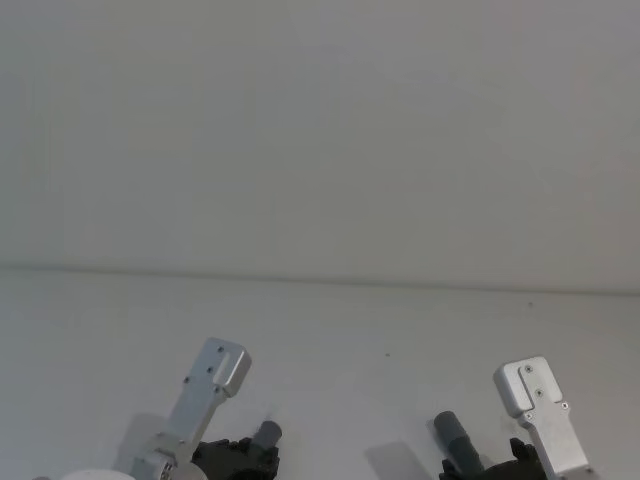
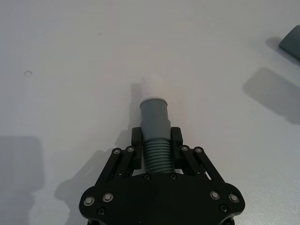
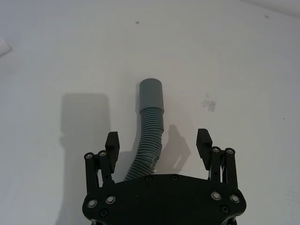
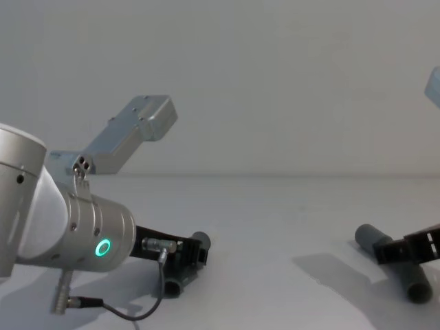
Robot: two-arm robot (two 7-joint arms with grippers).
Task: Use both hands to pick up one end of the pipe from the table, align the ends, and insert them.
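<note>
My left gripper [image 2: 157, 140] is shut on the corrugated part of one pipe piece [image 2: 155, 117]. Its grey cuff and white tip [image 2: 152, 86] stick out forward, low over the white table [image 2: 70, 56]. The head view places this gripper [image 1: 238, 460] at the bottom left, with the cuff [image 1: 267, 434] pointing ahead. My right gripper [image 3: 158, 139] is open and straddles the other pipe piece [image 3: 149, 136], which lies bent on the table, nearer to one finger [image 3: 112, 141]. Its wider grey cuff [image 3: 151, 95] points away. From the chest, the left gripper [image 4: 182, 265] and the right pipe piece [image 4: 388, 254] sit far apart.
Silver wrist brackets rise above both grippers, one on the left [image 1: 215, 385] and one on the right [image 1: 535, 400]. The table's far edge [image 1: 320, 280] meets a plain wall. A dark grey shape [image 2: 291, 40] sits at the edge of the left wrist view.
</note>
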